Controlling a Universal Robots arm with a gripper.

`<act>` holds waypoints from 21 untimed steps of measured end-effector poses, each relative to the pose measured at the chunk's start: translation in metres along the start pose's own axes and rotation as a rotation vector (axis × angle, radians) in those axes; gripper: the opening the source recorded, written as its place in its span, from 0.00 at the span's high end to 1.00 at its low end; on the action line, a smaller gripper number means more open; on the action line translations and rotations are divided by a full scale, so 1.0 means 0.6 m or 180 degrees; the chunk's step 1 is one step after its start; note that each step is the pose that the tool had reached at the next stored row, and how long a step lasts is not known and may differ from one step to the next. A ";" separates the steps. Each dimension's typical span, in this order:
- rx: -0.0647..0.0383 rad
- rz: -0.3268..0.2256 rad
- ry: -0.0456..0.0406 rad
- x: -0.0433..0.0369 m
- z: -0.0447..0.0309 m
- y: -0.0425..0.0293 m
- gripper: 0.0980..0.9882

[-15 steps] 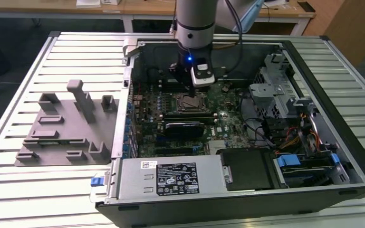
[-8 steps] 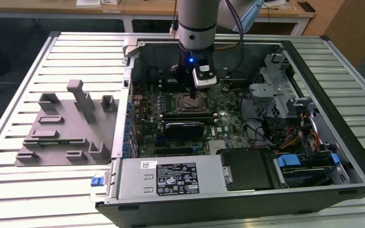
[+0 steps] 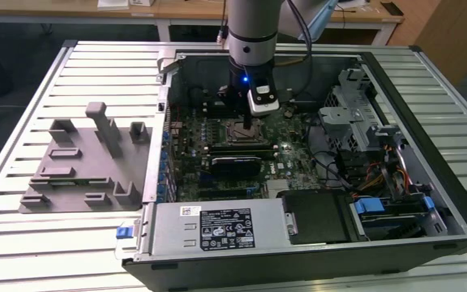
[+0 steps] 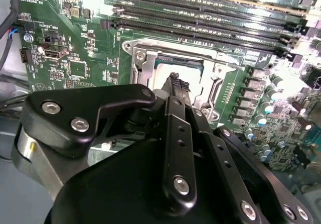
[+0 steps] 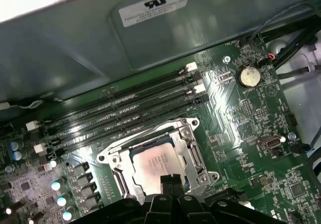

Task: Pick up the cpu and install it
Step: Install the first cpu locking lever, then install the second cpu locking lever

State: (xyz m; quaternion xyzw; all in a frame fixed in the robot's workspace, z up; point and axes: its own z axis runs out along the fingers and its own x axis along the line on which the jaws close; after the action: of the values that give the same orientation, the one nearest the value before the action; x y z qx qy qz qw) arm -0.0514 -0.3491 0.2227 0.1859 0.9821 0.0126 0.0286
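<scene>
The cpu [image 5: 150, 164] is a pale silver square lying flat inside the metal socket frame [image 5: 193, 151] on the green motherboard; its pale top [image 4: 159, 72] also shows in the second wrist view. My gripper [image 5: 172, 180] hangs straight over it with its two black fingers pressed together, shut, with nothing between them. The fingertips [image 4: 176, 83] sit at or just above the chip's near edge; I cannot tell whether they touch. In the exterior view the gripper [image 3: 250, 125] reaches down into the open computer case above the socket [image 3: 242, 132].
Long black memory slots [image 5: 125, 111] run beside the socket. A coin battery [image 5: 247, 76] and cables [image 5: 296, 43] lie nearby. The case holds a power supply [image 3: 217, 228] and a drive cage [image 3: 343, 115]. A grey fixture block [image 3: 83, 161] stands on the slatted table.
</scene>
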 end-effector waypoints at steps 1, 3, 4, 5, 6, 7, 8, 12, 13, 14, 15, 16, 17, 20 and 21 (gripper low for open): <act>0.0000 -0.0005 0.0000 0.000 0.000 -0.001 0.99; 0.0000 -0.0007 0.0000 0.000 0.000 -0.001 0.99; 0.0000 -0.0007 0.0000 0.000 -0.001 -0.001 0.99; 0.0000 -0.0007 0.0000 -0.001 -0.002 -0.001 0.99; -0.0001 -0.0007 0.0000 -0.001 -0.003 -0.001 0.99; -0.0001 -0.0008 0.0000 -0.001 -0.005 -0.001 0.99; -0.0001 -0.0008 0.0000 -0.001 -0.006 -0.001 0.99; -0.0001 -0.0008 0.0000 -0.001 -0.011 -0.001 0.99; -0.0002 -0.0008 0.0000 -0.001 -0.011 -0.001 0.99; -0.0001 -0.0007 0.0000 -0.001 -0.012 -0.001 0.99; -0.0001 -0.0008 0.0000 -0.001 -0.012 -0.001 0.99; -0.0001 -0.0008 0.0000 -0.001 -0.012 -0.001 0.99; -0.0001 -0.0008 0.0000 -0.001 -0.012 -0.001 0.99; -0.0001 -0.0008 0.0000 -0.001 -0.012 -0.001 0.99; -0.0001 -0.0008 0.0000 -0.001 -0.012 -0.001 0.99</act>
State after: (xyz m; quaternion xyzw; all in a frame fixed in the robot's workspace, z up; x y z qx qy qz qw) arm -0.0515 -0.3498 0.2300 0.1847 0.9823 0.0127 0.0286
